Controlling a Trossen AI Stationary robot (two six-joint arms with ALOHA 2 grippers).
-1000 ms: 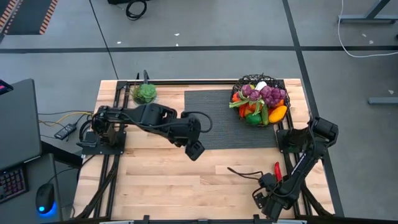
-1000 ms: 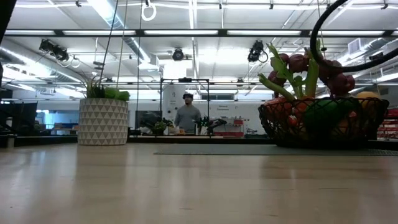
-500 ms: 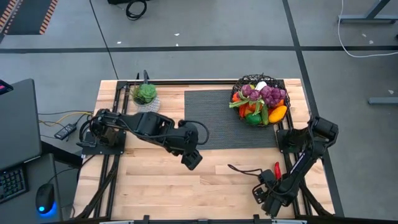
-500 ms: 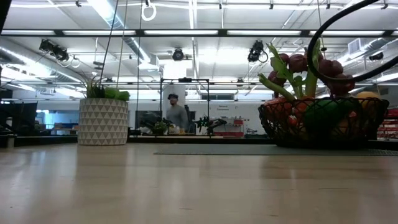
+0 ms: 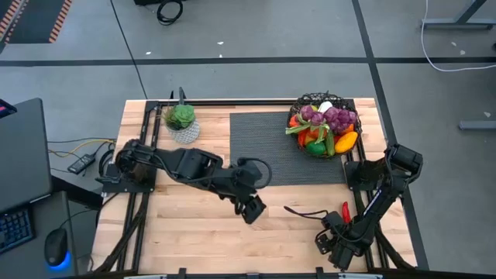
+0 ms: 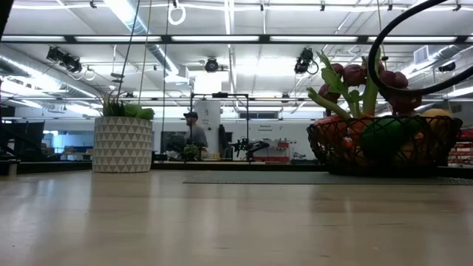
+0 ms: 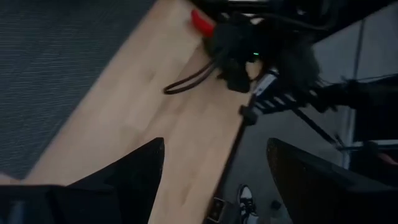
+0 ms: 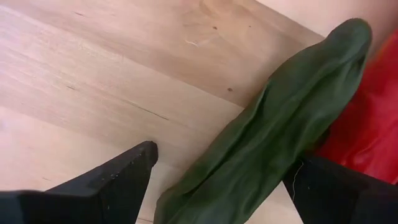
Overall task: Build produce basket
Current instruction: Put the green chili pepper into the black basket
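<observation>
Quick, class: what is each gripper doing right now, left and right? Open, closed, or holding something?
Left gripper: jaws open, empty, above the bare wooden table.
Right gripper: jaws open around a dark green stem of a red piece; not clamped on it.

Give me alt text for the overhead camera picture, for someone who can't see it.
A wire basket heaped with toy produce sits on a dark mat at the table's far right. The left gripper hangs open over bare wood mid-table; the right gripper is at the near right edge, by a red chilli.

Potted plant [image 5: 181,120] far-left on wooden table [image 5: 194,232]; dark mat [image 5: 263,139] centre-back. Laptop [image 5: 19,155], mouse [image 5: 53,249] off-table. Person [image 6: 194,134] in bkgd.
</observation>
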